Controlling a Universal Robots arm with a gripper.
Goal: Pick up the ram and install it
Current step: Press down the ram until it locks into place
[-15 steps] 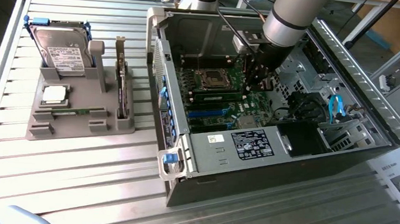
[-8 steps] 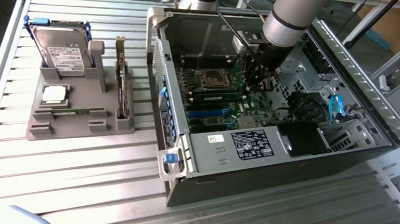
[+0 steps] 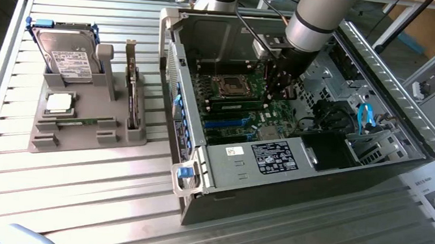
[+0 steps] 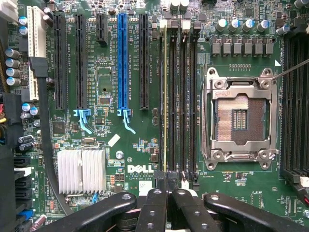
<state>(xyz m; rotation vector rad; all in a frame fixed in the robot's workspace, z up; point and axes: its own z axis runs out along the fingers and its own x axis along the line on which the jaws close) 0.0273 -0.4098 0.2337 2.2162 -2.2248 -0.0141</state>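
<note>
- The gripper (image 4: 166, 180) is inside the open computer case (image 3: 399, 119), low over the motherboard (image 4: 104, 77). Its jaws are drawn fully narrow, with the fingertips meeting over the near end of the ram (image 4: 165, 96).
- The ram stands on edge in a memory slot and runs straight away from the fingertips. The tips do not pinch it; I cannot tell whether they bear on its top edge.
- Judged from this, the insertion step is in hand and the pick-up is done. Seating calls for a straight push down along the slot, with no sideways lean, until the end latches catch.
- Just beside the ram lie the empty memory slots (image 4: 186, 96), close enough to mistake for the right one.
- A little further to that side is the open processor socket (image 4: 240, 118), whose exposed contacts should not be brushed.
- On the other side are the blue expansion slot (image 4: 122, 63), a finned heatsink (image 4: 81, 170) and a black cable (image 4: 44, 125), none of them crossing the slot.
- Well away, outside the case towards the exterior view's left, a grey parts tray (image 3: 73, 138) holds a hard drive (image 3: 69, 56) and a processor chip (image 3: 60, 104).
</note>
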